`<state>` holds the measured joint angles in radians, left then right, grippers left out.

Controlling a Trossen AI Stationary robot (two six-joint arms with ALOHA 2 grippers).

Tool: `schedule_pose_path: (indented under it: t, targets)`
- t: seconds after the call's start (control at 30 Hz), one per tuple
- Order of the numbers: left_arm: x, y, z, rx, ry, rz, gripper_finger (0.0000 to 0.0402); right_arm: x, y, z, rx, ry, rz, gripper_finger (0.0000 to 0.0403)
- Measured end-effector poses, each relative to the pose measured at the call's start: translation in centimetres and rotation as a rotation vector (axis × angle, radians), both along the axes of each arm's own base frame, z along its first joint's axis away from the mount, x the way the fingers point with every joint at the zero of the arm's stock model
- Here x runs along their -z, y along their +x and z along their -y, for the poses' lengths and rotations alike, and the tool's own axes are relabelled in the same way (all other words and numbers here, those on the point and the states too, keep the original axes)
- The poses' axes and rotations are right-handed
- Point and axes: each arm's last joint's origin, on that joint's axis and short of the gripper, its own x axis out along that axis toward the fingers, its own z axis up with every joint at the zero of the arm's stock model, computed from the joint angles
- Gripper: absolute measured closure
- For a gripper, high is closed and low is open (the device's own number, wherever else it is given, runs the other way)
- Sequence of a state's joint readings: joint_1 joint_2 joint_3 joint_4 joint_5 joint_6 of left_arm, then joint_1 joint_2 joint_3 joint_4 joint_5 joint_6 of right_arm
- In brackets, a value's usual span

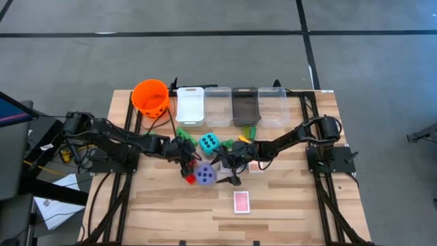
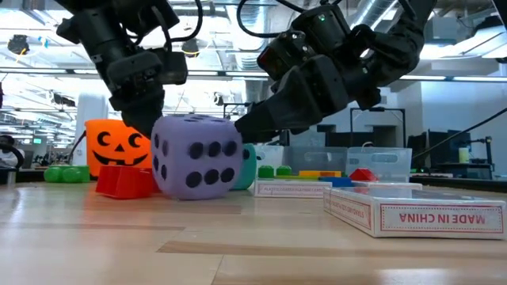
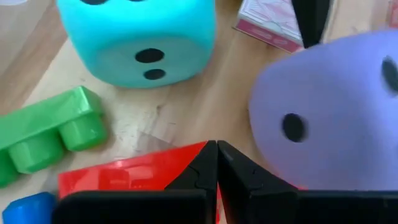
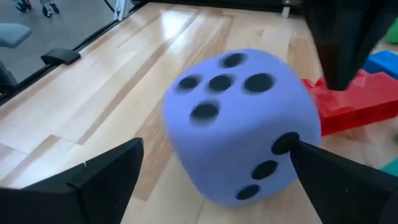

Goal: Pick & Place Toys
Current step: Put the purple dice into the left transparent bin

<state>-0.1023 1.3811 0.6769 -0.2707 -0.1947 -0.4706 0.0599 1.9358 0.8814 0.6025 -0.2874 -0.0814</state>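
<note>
Nearest the front edge of the slatted wooden table [image 1: 157,212] lies a pink-backed pack of playing cards [image 1: 242,202], flat, apart from both arms. A second card pack [image 1: 255,166] lies farther back, just beside the right arm.

At mid-table sits the large purple dotted die [image 1: 205,174], seemingly of soft foam. The right gripper [image 4: 211,171] stands wide open around it, one finger on either side and neither yet touching. The die looks light and yielding: it will probably compress under the fingers, so the hold belongs on two opposite flat faces, near the centre, not on the rounded corners, where it could squirt free.

Touching or almost touching the die's left side is a small red plastic brick [image 3: 134,171]. The left gripper [image 3: 216,163] hangs directly over it with fingers closed together, holding nothing. The brick appears stiff, smooth and light; its long parallel sides offer the surest purchase.

Behind these lie the large teal dotted die [image 1: 209,143], a green studded plastic brick [image 3: 46,134] and a small blue brick [image 3: 28,208].

Along the rear edge stand an orange pumpkin-faced bucket [image 1: 151,96], toward the rear-left corner, and a row of rectangular plastic bins [image 1: 232,104].
</note>
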Motion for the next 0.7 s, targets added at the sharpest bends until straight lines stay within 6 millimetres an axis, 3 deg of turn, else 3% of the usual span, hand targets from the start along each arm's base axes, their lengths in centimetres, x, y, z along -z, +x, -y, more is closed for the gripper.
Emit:
schedule_pose_path:
  t: [0.7]
  targets:
    - [0.3, -0.5, 0.4, 0.095, -0.143, -0.07, 0.0401, 0.0, 0.1, 2.6, 0.07, -0.006, 0.005, 0.0003]
